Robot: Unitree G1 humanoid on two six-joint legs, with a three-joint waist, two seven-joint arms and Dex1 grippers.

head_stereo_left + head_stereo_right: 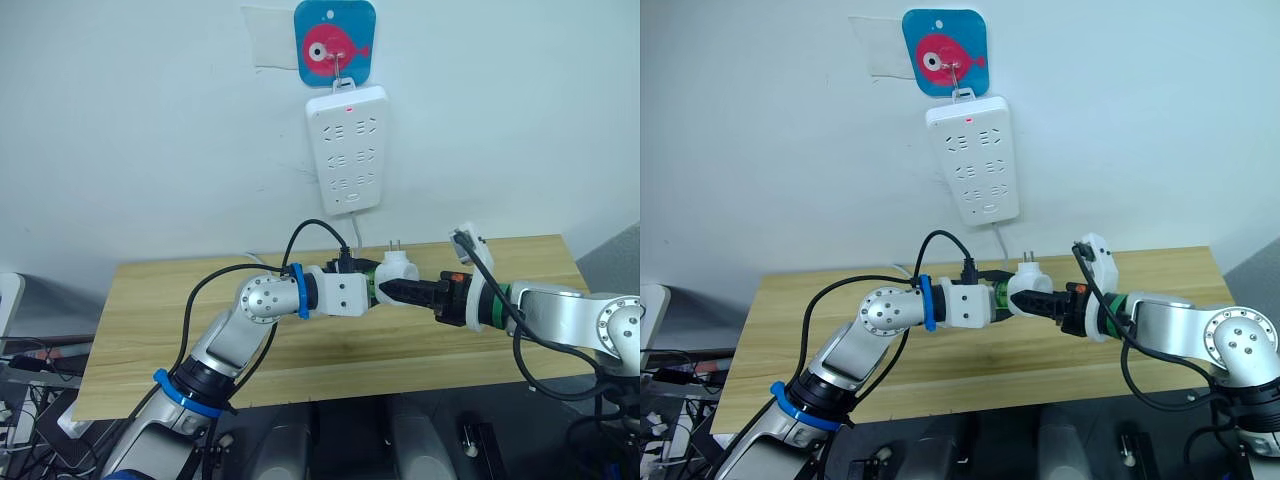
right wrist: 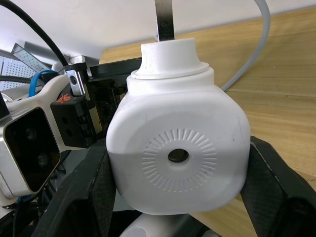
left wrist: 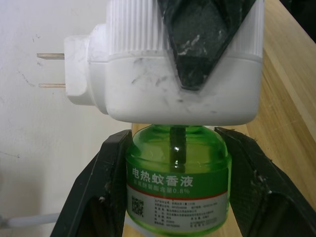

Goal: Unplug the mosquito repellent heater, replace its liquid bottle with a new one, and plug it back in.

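right gripper (image 1: 392, 291) clamped on heater (image 1: 398, 270), left gripper (image 3: 175, 163) pinching bottle (image 3: 176, 180) below; light, slick plastic, best held by ribbed sides.

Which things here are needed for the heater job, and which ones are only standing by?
For the job:
- small white rounded plug-in heater, unplugged, held by right gripper
- green transparent liquid bottle, between left gripper fingers
- long white power strip on the wall

Not involved:
- blue square fish hook
- wooden table
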